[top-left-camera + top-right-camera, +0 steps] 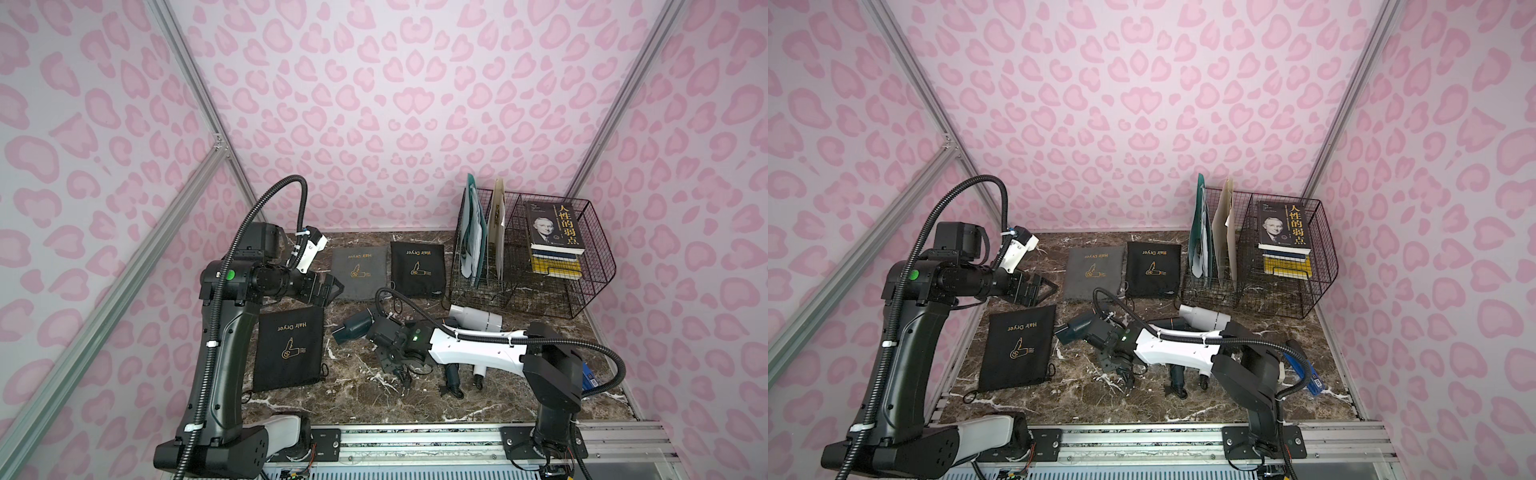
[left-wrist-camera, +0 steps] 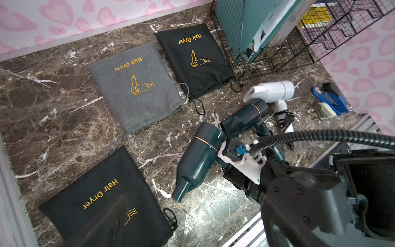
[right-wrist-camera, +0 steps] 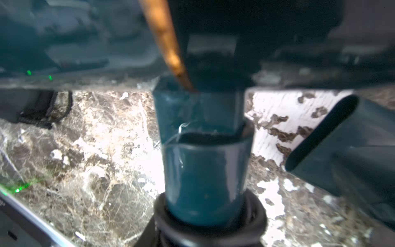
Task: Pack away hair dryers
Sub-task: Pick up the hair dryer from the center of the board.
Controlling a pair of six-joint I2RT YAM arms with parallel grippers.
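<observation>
Just above the dark brown marble table (image 1: 374, 401), near its middle, is a dark teal plastic hair dryer (image 1: 352, 326), its nozzle toward the near black fabric pouch (image 1: 291, 349) printed "Hair Dryer". The right jaws sit at its handle (image 3: 203, 171), which fills the right wrist view with a black cord (image 3: 209, 216) wound round its free end. From above the wrist camera mount (image 2: 241, 162) hides them, but they are clamped on it. Just beside it lies a second dark teal hair dryer (image 2: 245, 116), largely under the right arm (image 1: 469, 349) in both top views, and past that a white plastic hair dryer (image 1: 478, 318) near the black wire rack (image 1: 540, 299). The left jaws stand wide apart and empty above the table, between the near pouch and a grey fabric pouch (image 1: 359, 272). A far black fabric pouch (image 1: 417, 268) lies flat beside the grey one.
</observation>
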